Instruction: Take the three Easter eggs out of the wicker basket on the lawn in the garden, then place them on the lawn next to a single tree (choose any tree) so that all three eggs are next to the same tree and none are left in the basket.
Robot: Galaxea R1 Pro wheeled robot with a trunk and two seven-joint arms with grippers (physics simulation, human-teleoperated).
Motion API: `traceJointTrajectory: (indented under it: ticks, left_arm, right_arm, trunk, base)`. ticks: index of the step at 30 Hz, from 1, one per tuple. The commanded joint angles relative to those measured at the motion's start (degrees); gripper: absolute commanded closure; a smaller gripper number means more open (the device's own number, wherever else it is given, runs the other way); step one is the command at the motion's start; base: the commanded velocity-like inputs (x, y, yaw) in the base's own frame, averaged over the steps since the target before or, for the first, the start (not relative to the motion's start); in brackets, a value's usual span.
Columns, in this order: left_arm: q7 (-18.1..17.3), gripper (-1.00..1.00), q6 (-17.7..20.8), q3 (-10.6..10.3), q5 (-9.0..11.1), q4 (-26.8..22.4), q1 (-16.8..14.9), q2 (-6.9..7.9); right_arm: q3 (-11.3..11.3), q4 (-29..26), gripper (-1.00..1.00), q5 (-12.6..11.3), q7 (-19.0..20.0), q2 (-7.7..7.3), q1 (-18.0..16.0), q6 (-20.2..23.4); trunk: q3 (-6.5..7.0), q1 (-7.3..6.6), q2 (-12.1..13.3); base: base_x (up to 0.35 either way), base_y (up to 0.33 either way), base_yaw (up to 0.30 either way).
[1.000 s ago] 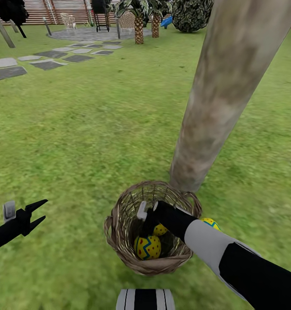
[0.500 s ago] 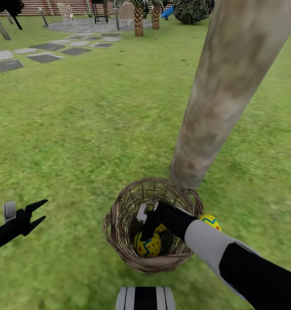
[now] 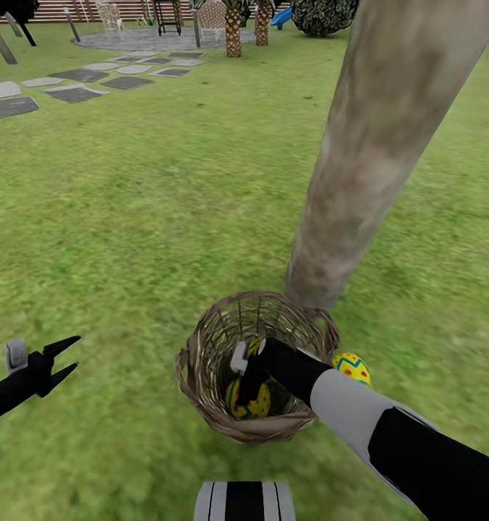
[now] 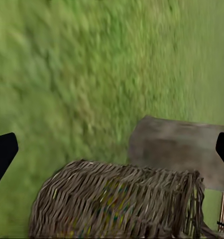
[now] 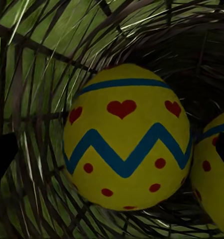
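Right arm deeper in the basket since a second ago; view tilted down a touch.

Your right gripper point(image 3: 248, 387) has sunk past the braided rim of the small round brown wicker basket point(image 3: 201, 340) and now sits over the yellow egg with blue zigzag and red hearts point(image 5: 126, 149), fingertips spread wide either side, nothing pinched. A second painted egg point(image 5: 216, 174) touches it. A third yellow egg point(image 3: 351, 367) lies on the mottled green lawn point(image 3: 129, 239) at the basket's 3 o'clock, near the thick pale mottled tree trunk point(image 3: 367, 159) at its 1 o'clock. Your left gripper point(image 3: 62, 357) hangs spread and idle at 9 o'clock. Risks, as I judge them: close off-centre and the round egg squirts aside; drag the forearm on the rim and you tip the light basket.
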Motion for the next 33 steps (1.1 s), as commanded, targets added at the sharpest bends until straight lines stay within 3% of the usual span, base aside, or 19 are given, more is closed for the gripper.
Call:
traceJointTrajectory:
  ticks: [1,10,18,33]
  left_arm:
    - [-0.5,-1.0,0.3,0.1,-0.4,0.0,0.0,-0.02]
    - [-0.8,-1.0,0.3,0.2,-0.4,-0.4,0.0,-0.03]
    - [-0.7,-1.0,0.2,0.2,-0.4,-0.3,0.0,-0.03]
    - [-0.7,-1.0,0.3,0.2,-0.5,-0.2,0.0,-0.03]
  right_arm:
    - [0.0,-0.1,-1.0,0.6,0.4,0.0,0.0,0.1]
    - [-0.1,-0.3,-1.0,0.7,0.2,0.0,-0.1,0.2]
    - [-0.1,-0.4,-1.0,0.7,-5.1,0.08,-0.1,0.1]
    - [-0.1,-0.4,-1.0,0.6,-5.2,0.08,-0.1,0.1]
  trunk:
    - [-0.04,-0.04,0.0]
    - [-0.7,0.04,-0.1]
    - [-1.14,0.09,-0.1]
    - [-3.14,0.32,-0.2]
  base:
    - [-0.201,0.0,0.0]
    - [-0.025,0.0,0.0]
    - [0.0,0.0,0.0]
    - [0.0,0.0,0.0]
